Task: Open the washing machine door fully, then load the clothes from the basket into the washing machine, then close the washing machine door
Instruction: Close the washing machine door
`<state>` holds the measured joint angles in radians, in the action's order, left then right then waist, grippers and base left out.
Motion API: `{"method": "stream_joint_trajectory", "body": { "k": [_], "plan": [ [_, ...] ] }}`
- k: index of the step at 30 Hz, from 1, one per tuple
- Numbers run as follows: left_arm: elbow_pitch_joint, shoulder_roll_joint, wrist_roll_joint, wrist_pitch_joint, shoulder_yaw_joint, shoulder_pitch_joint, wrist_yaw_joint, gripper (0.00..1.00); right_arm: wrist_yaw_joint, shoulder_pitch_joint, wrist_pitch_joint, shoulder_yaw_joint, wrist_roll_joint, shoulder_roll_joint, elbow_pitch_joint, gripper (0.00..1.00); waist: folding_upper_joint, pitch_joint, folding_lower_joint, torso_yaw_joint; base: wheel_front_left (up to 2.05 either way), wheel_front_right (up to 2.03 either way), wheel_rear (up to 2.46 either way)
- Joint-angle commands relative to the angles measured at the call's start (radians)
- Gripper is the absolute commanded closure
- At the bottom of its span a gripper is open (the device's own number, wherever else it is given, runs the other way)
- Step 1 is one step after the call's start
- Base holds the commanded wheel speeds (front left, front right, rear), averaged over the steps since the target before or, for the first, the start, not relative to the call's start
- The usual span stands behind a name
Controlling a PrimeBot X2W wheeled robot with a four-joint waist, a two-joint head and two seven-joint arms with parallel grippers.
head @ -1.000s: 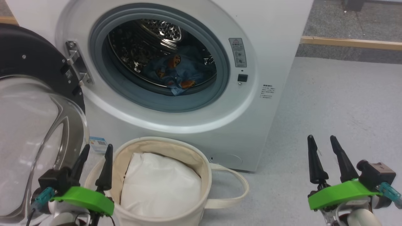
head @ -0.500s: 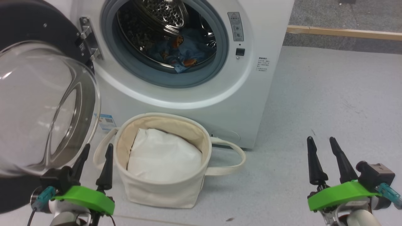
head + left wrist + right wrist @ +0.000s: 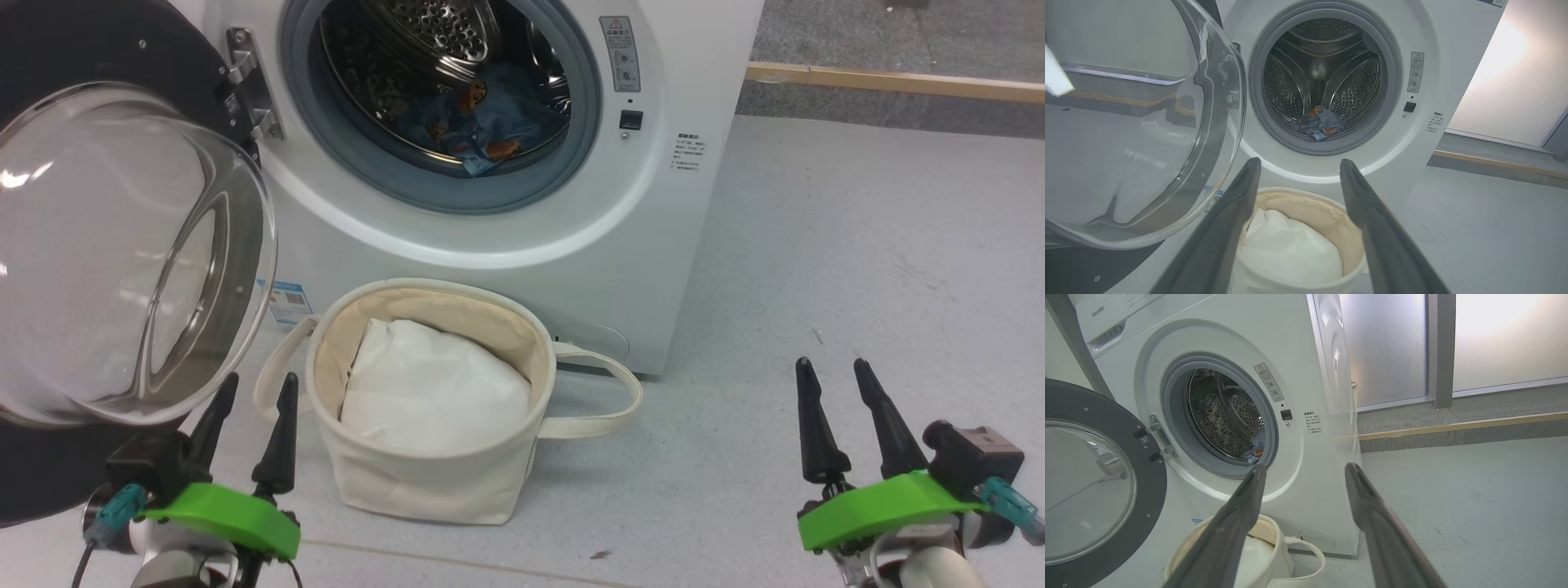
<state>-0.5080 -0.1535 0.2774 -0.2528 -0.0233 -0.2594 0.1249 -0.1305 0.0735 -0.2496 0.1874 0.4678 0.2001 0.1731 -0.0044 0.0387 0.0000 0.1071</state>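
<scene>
Leaving open floor rightward, the washing machine door seemingly crowds left pincer.

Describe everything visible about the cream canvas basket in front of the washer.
The round cream canvas basket stands upright on the grey floor, close before the white front-loading washing machine, below its open drum. It has soft walls and two long loop handles drooping at either side. A plain white fabric bundle lies inside.
</scene>
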Motion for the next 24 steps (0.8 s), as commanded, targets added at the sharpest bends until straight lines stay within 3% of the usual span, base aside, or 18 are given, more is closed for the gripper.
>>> {"method": "stream_joint_trajectory", "body": {
  "k": [1, 16, 24],
  "plan": [
    [0.036, -0.024, 0.006, -0.009, 0.026, -0.039, 0.006, 0.0, 0.0, 0.026, -0.012, 0.019, 0.004, 0.013, -0.029, 0.0, 0.0, 0.0, 0.0, 0.002, 0.0, 0.0, 0.0],
    [0.032, -0.023, 0.002, -0.009, 0.039, -0.023, 0.006, 0.0, 0.0, 0.012, -0.012, 0.026, 0.009, 0.009, -0.024, 0.0, 0.0, 0.016, 0.0, 0.078, 0.0, 0.0, 0.0],
    [0.013, -0.011, 0.015, -0.009, 0.081, -0.013, 0.006, 0.0, 0.0, 0.004, -0.012, 0.043, 0.022, 0.002, -0.013, 0.0, 0.0, 0.034, 0.0, 0.17, 0.0, 0.0, 0.0]
  ]
}}
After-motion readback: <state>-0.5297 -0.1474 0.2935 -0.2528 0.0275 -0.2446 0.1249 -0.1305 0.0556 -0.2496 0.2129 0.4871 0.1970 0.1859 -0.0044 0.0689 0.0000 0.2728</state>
